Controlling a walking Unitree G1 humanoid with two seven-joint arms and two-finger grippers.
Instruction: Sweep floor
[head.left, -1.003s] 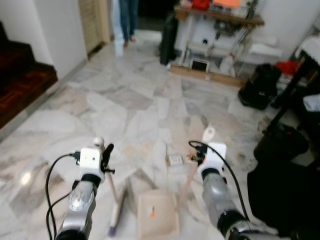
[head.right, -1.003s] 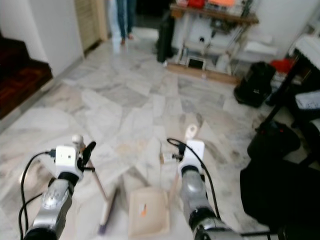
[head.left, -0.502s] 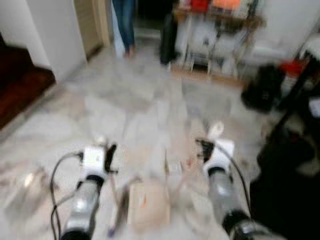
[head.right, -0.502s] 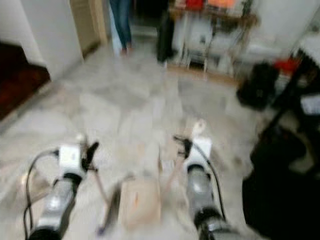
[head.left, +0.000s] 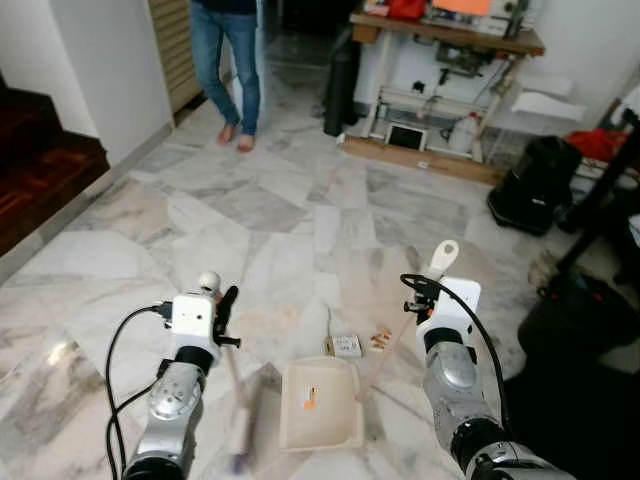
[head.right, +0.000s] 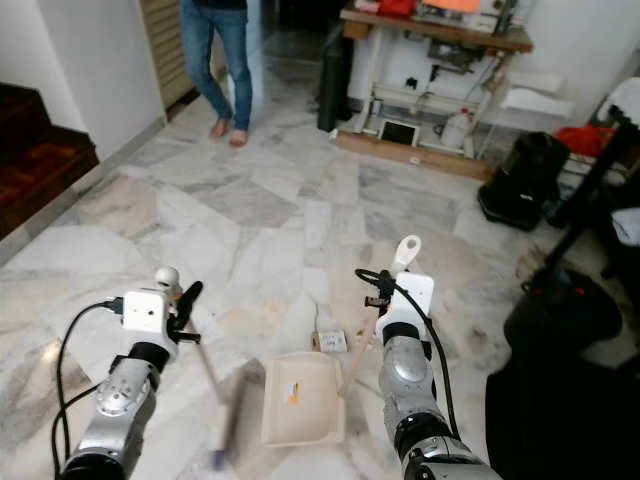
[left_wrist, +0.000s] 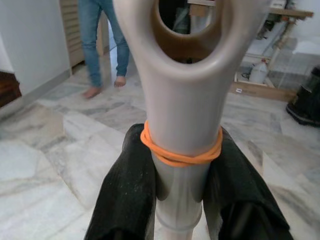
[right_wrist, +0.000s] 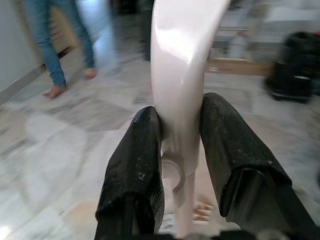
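My left hand (left_wrist: 182, 200) pinches the light, stiff beige plastic broom handle (left_wrist: 182, 100) near its top, my right hand (right_wrist: 180, 165) clamps the cream plastic dustpan (head.left: 320, 405) at six o'clock on the marble floor (head.left: 260, 210).

black fingers (right_wrist: 135, 170) clamping white handle (right_wrist: 182, 75), person's legs (right_wrist: 55, 45)

Marble floor (head.left: 300, 200), wooden workbench (head.left: 450, 40) — perhaps cluttered
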